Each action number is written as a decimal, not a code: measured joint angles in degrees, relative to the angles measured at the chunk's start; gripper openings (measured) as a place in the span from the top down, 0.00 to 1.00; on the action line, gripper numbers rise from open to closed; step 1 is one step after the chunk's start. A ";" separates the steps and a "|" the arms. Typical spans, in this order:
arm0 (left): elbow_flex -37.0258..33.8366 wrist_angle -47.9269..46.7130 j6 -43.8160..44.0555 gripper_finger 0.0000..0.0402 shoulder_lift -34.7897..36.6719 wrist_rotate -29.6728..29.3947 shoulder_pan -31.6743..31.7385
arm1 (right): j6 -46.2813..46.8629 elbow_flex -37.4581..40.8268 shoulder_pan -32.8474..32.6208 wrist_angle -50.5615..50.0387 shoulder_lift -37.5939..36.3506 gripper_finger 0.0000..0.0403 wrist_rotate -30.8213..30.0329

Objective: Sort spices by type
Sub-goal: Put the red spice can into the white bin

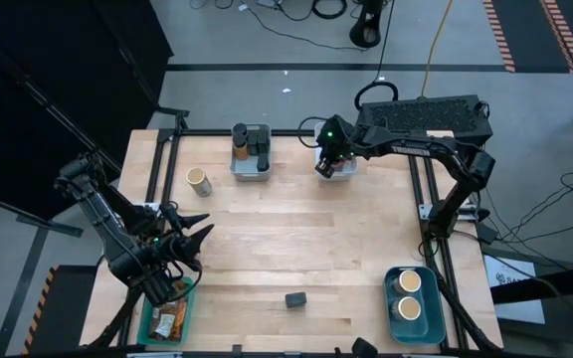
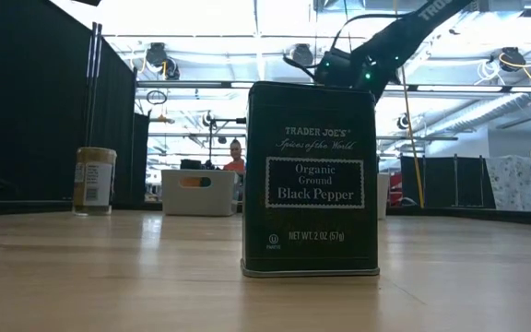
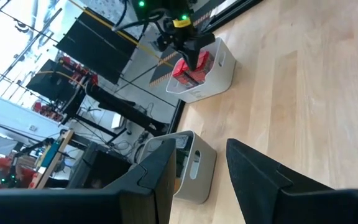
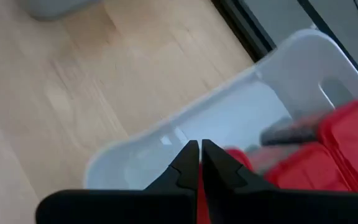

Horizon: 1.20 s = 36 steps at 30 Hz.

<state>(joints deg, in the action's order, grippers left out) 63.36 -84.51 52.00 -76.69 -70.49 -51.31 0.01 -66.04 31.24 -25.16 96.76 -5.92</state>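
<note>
The landmark for all placements is the dark rectangular metal tin labelled ground black pepper point(image 1: 295, 298), which stands upright and alone on the light wooden table point(image 1: 296, 234), close to its near edge and roughly midway along it. The right gripper point(image 1: 325, 165) hovers over the white rectangular plastic bin point(image 1: 350, 169) at the far edge, well beyond the tin and slightly to the right of it; the right wrist view shows its fingers pressed together with nothing between them, directly above the red boxy tins point(image 4: 328, 152) lying in that bin. The left gripper point(image 1: 199, 242) sits to the left of the tin and slightly beyond it, above bare table beside the teal plastic bin holding flat brown-orange printed packets point(image 1: 167, 320); its fingers stand partly apart and hold nothing. Judged from this layout, the tin is the likeliest next item, and the left gripper is clearly the nearer one, the right gripper being well apart from it across the table's depth. The tin's long axis is vertical, so a grasp from above across its narrow faces appears suitable. A tan-topped round jar point(image 1: 199, 180) lies loose beyond and left of the tin, also nearer the left gripper. Beyond the tin, a grey bin point(image 1: 251, 165) holds dark cylindrical jars. To its right, a blue bin point(image 1: 412, 305) holds two tan-topped round jars.
</note>
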 joint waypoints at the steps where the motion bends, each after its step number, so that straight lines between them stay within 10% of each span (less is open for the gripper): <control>1: 0.00 0.01 -0.11 0.64 0.00 -0.10 0.00 | -0.01 0.00 0.01 -0.60 -0.01 1.00 -0.53; 36: 0.01 -0.03 -0.36 0.64 0.00 -0.29 0.00 | -1.81 0.13 -0.28 -8.51 -1.88 1.00 -4.76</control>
<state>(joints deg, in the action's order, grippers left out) 63.37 -84.54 51.63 -76.69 -70.78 -51.31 -1.80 -65.91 30.96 -33.67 94.87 -10.68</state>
